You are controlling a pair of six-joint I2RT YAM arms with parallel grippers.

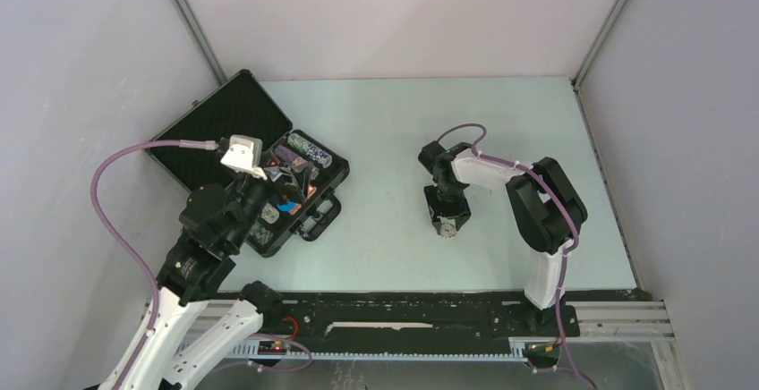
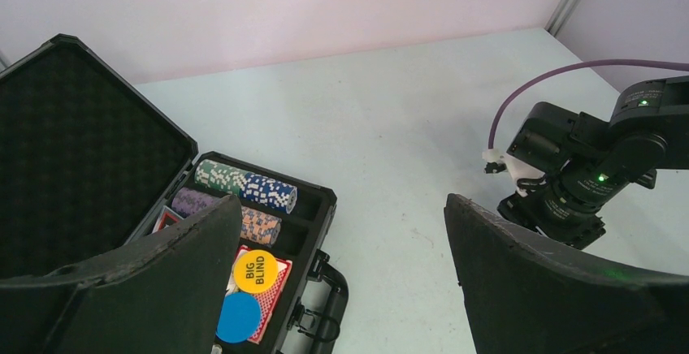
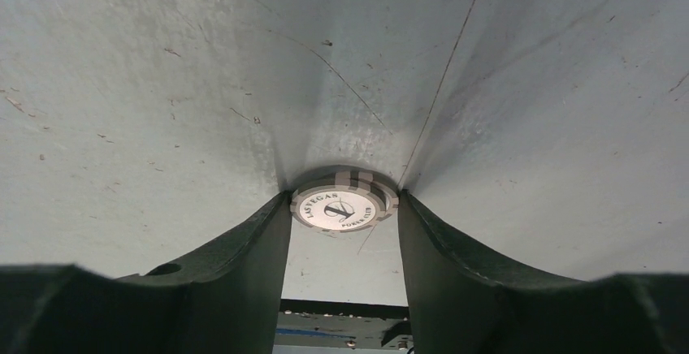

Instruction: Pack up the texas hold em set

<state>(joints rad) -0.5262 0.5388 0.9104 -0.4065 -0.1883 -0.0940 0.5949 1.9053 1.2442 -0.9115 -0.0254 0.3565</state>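
Note:
The black briefcase [image 1: 333,195] lies open at the left with its foam lid [image 1: 215,126] laid back. In the left wrist view it holds chip rows [image 2: 244,187], a red card deck [image 2: 275,287], a yellow "BIG BLIND" disc [image 2: 254,270] and a blue disc [image 2: 238,317]. My left gripper [image 2: 343,208] hovers open and empty over the case's handle side [image 1: 291,189]. My right gripper [image 3: 344,201] points down at mid-table [image 1: 445,195], its fingers part open on both sides of a grey-and-white "Las Vegas" poker chip [image 3: 341,206] lying flat on the table. No triangular marker is clearly visible.
The case handle [image 2: 333,297] sticks out toward the table's middle. The right arm [image 2: 585,175] stands to the right of the case. White walls enclose the table on three sides, and a black rail [image 1: 403,314] runs along the near edge.

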